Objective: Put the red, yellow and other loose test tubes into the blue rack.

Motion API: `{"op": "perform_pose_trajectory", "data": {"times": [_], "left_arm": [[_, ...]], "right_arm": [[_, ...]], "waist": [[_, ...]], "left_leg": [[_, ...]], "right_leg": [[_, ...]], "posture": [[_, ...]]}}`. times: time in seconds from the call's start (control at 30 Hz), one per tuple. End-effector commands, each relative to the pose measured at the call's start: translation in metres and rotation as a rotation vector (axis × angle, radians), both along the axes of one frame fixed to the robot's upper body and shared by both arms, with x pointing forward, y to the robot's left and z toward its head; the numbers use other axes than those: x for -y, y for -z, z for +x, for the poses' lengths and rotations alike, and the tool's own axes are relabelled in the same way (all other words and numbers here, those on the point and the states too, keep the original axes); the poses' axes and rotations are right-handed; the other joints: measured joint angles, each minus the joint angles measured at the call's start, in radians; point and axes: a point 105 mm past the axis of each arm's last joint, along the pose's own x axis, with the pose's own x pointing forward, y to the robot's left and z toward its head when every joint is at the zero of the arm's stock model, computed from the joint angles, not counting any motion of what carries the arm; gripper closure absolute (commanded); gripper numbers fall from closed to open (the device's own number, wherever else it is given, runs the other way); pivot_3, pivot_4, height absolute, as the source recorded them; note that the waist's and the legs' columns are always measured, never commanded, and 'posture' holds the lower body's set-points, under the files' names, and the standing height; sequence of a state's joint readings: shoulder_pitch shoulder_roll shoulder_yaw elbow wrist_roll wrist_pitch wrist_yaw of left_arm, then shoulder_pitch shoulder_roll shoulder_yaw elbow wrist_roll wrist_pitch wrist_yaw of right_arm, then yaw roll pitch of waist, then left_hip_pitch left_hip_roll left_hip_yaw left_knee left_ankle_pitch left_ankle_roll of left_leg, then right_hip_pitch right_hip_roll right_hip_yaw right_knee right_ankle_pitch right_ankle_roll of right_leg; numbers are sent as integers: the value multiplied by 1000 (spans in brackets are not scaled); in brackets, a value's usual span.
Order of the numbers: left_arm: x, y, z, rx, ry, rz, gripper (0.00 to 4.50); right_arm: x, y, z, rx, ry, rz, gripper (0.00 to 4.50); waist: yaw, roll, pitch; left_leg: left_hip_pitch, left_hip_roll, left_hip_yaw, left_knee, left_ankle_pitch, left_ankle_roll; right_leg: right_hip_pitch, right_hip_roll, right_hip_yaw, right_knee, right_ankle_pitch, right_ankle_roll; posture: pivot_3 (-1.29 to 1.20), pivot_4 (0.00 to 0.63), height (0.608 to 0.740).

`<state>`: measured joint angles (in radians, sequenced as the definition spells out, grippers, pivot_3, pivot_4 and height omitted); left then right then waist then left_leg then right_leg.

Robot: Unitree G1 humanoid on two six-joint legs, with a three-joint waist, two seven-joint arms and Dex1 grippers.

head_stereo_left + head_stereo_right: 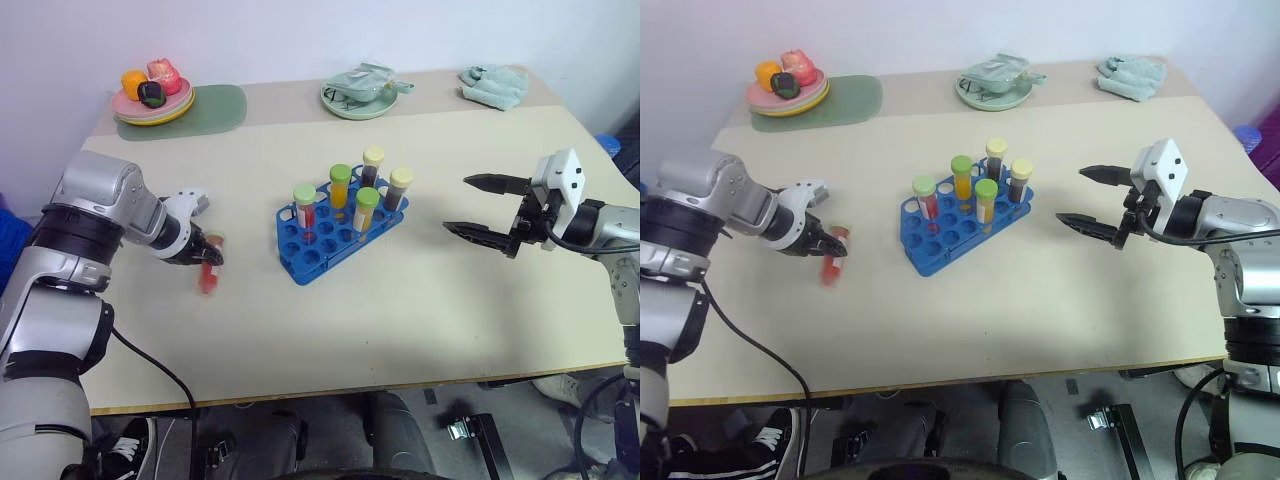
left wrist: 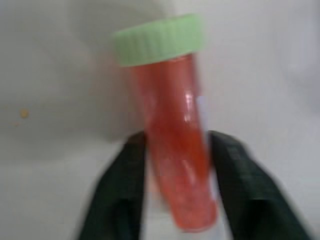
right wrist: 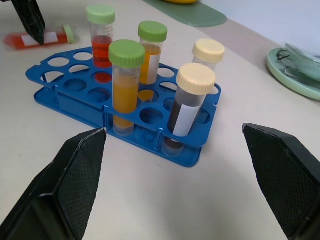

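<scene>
A loose test tube point(image 1: 209, 274) with salmon-red liquid and a green cap lies on the table left of the blue rack point(image 1: 300, 262). My left gripper point(image 1: 207, 255) points down and is shut on it; in the left wrist view its black fingers point(image 2: 120, 195) press both sides of the red tube point(image 2: 175, 165). Several capped tubes stand upright in the rack, among them a yellow one point(image 1: 340, 188) and a dark one point(image 1: 397, 190). My right gripper point(image 1: 485, 208) hangs open to the right of the rack point(image 3: 65, 95), nothing between its fingers.
A plate of toy food point(image 1: 152, 100) sits on a green mat point(image 1: 215, 108) at the back left. A pale green dish point(image 1: 360, 95) stands at the back middle, a teal cloth point(image 1: 494, 84) at the back right. Bare tabletop lies in front of the rack.
</scene>
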<state>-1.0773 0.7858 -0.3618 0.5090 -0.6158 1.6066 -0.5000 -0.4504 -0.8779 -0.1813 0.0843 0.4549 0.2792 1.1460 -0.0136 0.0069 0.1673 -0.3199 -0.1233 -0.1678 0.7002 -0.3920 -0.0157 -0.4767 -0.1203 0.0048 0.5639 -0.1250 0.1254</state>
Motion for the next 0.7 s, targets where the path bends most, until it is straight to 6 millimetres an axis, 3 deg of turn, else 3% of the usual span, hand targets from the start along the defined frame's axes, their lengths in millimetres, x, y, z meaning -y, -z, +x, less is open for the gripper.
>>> {"op": "perform_pose_trajectory", "data": {"times": [0.03, 0.17, 0.3, 0.33, 0.43, 0.53, 0.63, 0.7], "left_arm": [[-8, -7, 2, 36, -31, 19, 3750], [-19, -30, 18, 235, -74, 65, 3750], [-17, -76, 39, 642, -95, 18, 3750], [-12, -95, 44, 776, -140, -78, 3750], [-1, -137, 38, 1146, -34, -128, 3750], [17, -160, 22, 1369, 122, -160, 3750], [46, -177, 5, 1513, 313, -252, 3750], [70, -177, -7, 1567, 455, -322, 3750]], "right_arm": [[1, -14, -4, 55, -5, 4, 0], [2, -14, -3, 56, -2, 6, 0], [4, -15, -3, 59, 5, 3, 0], [5, -15, -3, 59, 8, 3, 0], [8, -16, -2, 57, 12, 2, 0], [9, -17, -1, 50, 6, 1, 0], [8, -19, -9, -17, -46, 33, 0], [7, -15, -20, -91, -97, 31, 0]], "waist": [[1, 0, 0], [-1, 0, 0], [3, 0, 0], [4, 0, 0], [3, -1, 0], [1, -1, 0], [6, -1, 0], [12, 0, 0]], "left_leg": [[0, 0, 0, 0, 0, 0], [0, 0, 0, 0, 0, 0], [-1, 1, 0, 0, 0, 0], [-1, 1, 0, 1, 0, 0], [-1, 2, 0, 1, 0, 0], [-1, 3, 1, 0, 0, 0], [-1, 3, 2, 1, 0, 0], [-1, 3, 2, 1, 0, 0]], "right_leg": [[0, 0, 0, 0, 0, 0], [0, 0, 0, 0, 0, 0], [-1, 0, 0, 0, 0, 0], [0, 0, 0, 0, 0, 0], [0, -1, 0, -1, 0, 0], [-1, -1, 0, -1, 0, 0], [0, -1, 0, -1, 0, 0], [1, -2, 0, -1, 0, 0]], "posture": [[0, 150, 740], [0, 150, 740], [0, 150, 740], [0, 150, 740], [0, 150, 740], [0, 150, 740], [0, 150, 740], [0, 150, 740]]}}
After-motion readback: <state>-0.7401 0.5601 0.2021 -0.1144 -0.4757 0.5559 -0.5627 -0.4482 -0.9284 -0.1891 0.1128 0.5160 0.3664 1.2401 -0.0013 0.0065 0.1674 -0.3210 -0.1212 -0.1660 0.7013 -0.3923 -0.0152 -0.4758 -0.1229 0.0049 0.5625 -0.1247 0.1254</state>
